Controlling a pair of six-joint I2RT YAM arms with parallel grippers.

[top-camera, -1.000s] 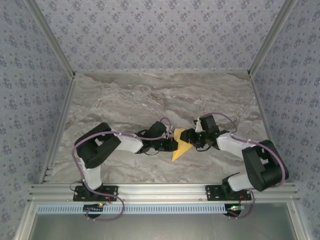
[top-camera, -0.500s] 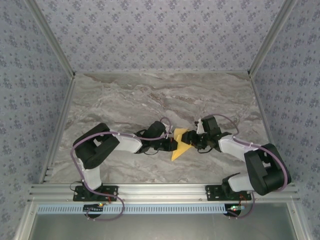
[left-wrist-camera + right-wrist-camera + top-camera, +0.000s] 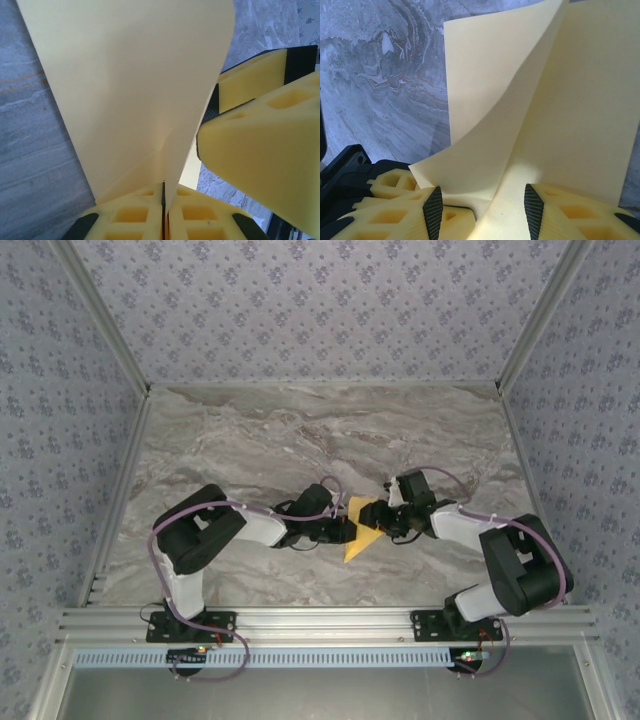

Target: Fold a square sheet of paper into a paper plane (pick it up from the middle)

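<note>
Left wrist: left gripper (image 3: 163,202) is pinching the paper (image 3: 130,90); right gripper (image 3: 482,212) is straddling the paper, jaws apart.

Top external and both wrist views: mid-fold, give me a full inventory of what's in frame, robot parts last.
sheet of paper: one, yellow-orange, bent, between the two tools over the table's near middle.
table: one, grey marble pattern, under everything.
walls: three, blue-grey flowered pattern, at the left, far and right sides.
rail: one, silver metal, along the near edge, carrying both arm bases.
left arm: one, black and white, reaching in from the left.
right arm: one, black and white, reaching in from the right.
left tool: one, yellow, shut on the sheet of paper.
right tool: one, yellow and black, jaws apart, paper between them.
</note>
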